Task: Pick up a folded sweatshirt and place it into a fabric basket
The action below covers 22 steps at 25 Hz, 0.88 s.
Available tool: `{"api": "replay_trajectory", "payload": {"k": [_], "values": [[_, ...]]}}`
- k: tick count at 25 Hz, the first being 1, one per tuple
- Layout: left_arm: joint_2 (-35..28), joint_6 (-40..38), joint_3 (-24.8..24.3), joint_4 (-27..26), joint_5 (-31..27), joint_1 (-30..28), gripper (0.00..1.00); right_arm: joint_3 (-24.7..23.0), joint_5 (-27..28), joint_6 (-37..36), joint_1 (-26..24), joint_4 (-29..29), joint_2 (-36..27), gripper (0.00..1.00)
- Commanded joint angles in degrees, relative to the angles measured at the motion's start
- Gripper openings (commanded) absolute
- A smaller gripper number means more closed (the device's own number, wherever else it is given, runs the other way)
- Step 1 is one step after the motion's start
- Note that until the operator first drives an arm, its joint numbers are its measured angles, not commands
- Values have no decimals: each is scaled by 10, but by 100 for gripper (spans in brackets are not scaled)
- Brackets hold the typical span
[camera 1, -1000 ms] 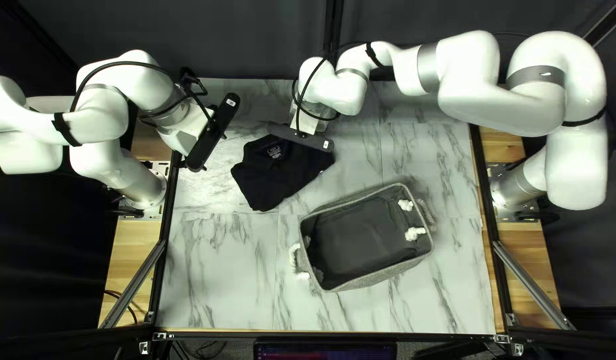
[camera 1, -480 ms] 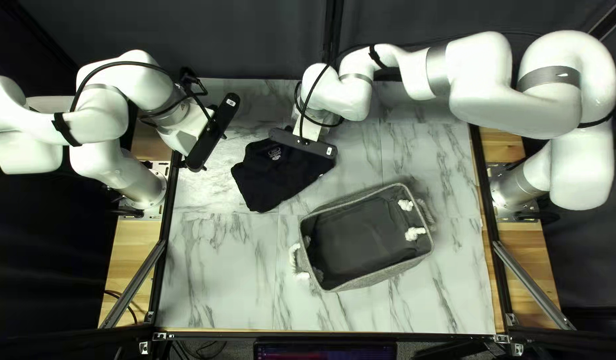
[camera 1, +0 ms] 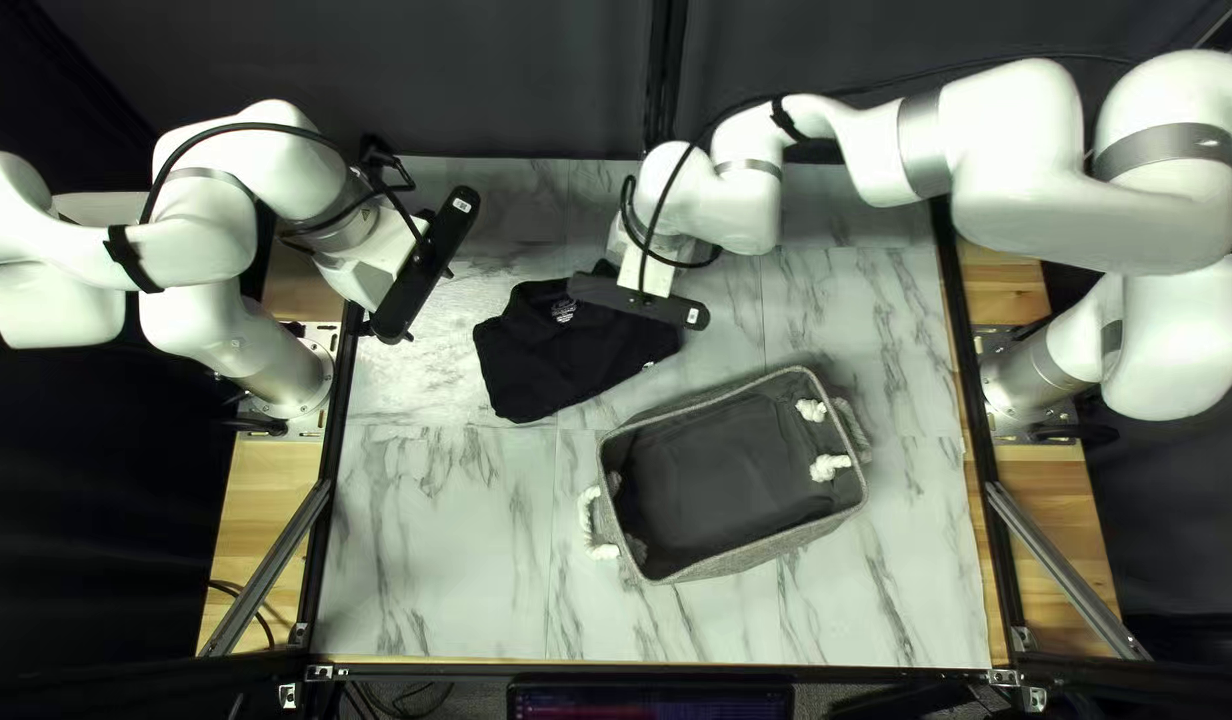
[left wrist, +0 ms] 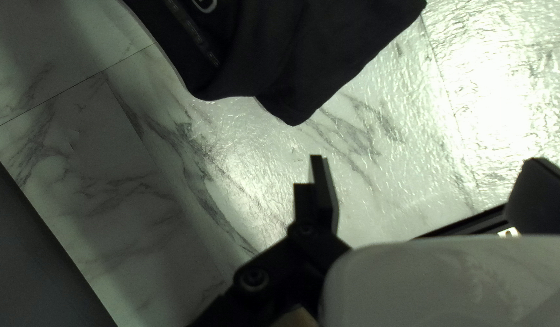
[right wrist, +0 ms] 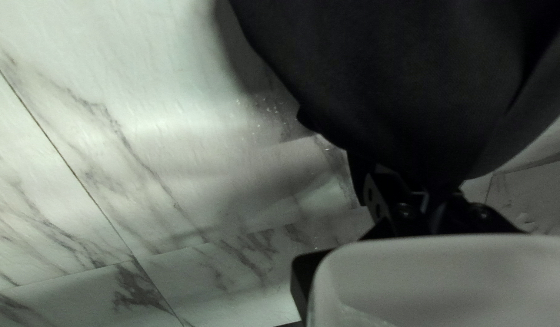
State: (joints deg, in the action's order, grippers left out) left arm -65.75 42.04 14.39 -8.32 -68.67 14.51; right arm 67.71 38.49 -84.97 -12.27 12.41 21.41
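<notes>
Leftmost, left arm (camera 1: 250,167): it stood folded behind its gripper, the white links doubled back over the base, the wrist slanting down and toward the sweatshirt, a black cable arched over it.
Left gripper (camera 1: 427,304): tilted, it was released, its two fingers spread wide with bare marbled tabletop (left wrist: 383,206) under and ahead of them.
Black sweatshirt (camera 1: 570,360): the folded cloth lay ahead of the left gripper and apart from it; its far part went under the right gripper, and the rest spread out beside that gripper, over the tabletop.
Right gripper (camera 1: 639,298): pointing down at the sweatshirt's far side, it was clenched on the cloth, which bunched to a narrow gather between its fingers.
Grey fabric basket (camera 1: 776,547): it stood upright on the near-edge side of the right gripper, apart from it and near the sweatshirt, with white rope handles (camera 1: 594,523) at both ends.
Right arm (camera 1: 1016,140): from a base well apart from its gripper, it rose to a high bend, stretched across beyond the basket, then bent down at the wrist above the gripper.
</notes>
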Motion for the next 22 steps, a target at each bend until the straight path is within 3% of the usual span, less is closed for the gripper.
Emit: {"api": "replay_trajectory", "payload": {"k": [1, 5, 16, 22], "values": [[0, 0, 0, 0, 0, 0, 100, -17, -5, 0, 2, 10, -15, 0], [0, 0, 0, 0, 0, 0, 100, -47, -25, -4, 1, 11, -27, 0], [0, 0, 0, 0, 0, 0, 100, -49, -35, -16, 1, 7, -19, 0], [25, 20, -31, 5, 59, -21, 100, -30, 0, -13, 13, -8, -29, 0]]}}
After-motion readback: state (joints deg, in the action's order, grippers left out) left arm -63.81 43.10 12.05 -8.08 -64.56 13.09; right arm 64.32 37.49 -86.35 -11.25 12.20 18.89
